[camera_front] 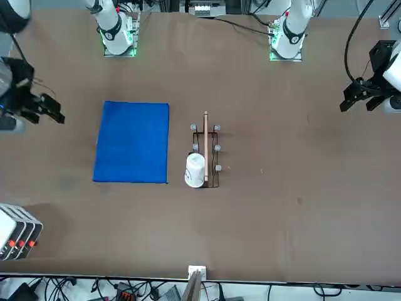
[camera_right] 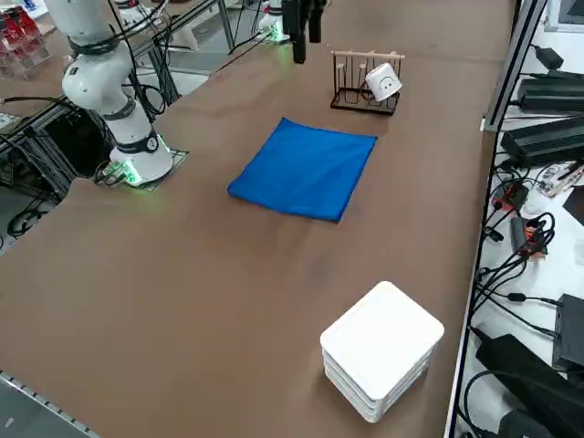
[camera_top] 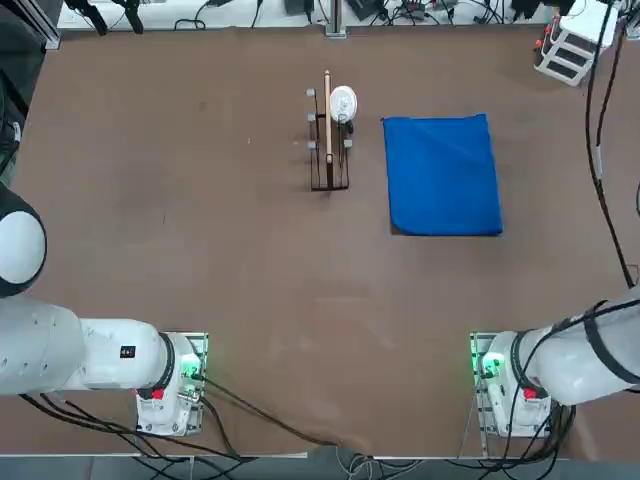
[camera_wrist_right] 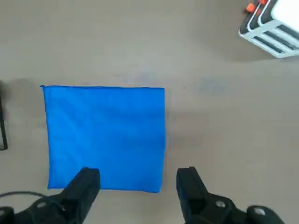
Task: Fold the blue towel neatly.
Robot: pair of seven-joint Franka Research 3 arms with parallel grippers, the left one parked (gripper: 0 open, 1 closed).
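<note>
Progress: the blue towel (camera_top: 443, 175) already lies as a compact, nearly square rectangle with a rounded, thicker near edge, which reads as a fold; I judge the folding done or nearly done; whether a further fold is wanted cannot be told from here.
What is left: at most a tidying of edges; the far edge in the top view shows a slight dip and faint creases; the corners look aligned.
Towel place: on the brown table (camera_top: 200, 250), in its far right part, just right of the wire rack (camera_top: 328, 150) but apart from it; nothing rests on it.
Right gripper: the right gripper (camera_wrist_right: 138, 186) hangs high above the table, near the towel's right edge, touching nothing; its two fingers (camera_wrist_right: 86, 184) stand spread wide and empty.
Towel material: soft, matte royal-blue cloth; smooth face with light ripples; limp, so likely to sag if lifted by one corner; no tag shows in these views.
Table: flat brown surface, dull finish, faint scuffs.
Rack: thin dark wire frame with upright pegs and a wooden rod; a white cup (camera_top: 342, 102) with a small face mark sits tipped on it.
Box: a white stacked unit (camera_right: 381, 349) with rounded corners, hard plastic by the look, at the table's far right corner, well apart from the towel.
</note>
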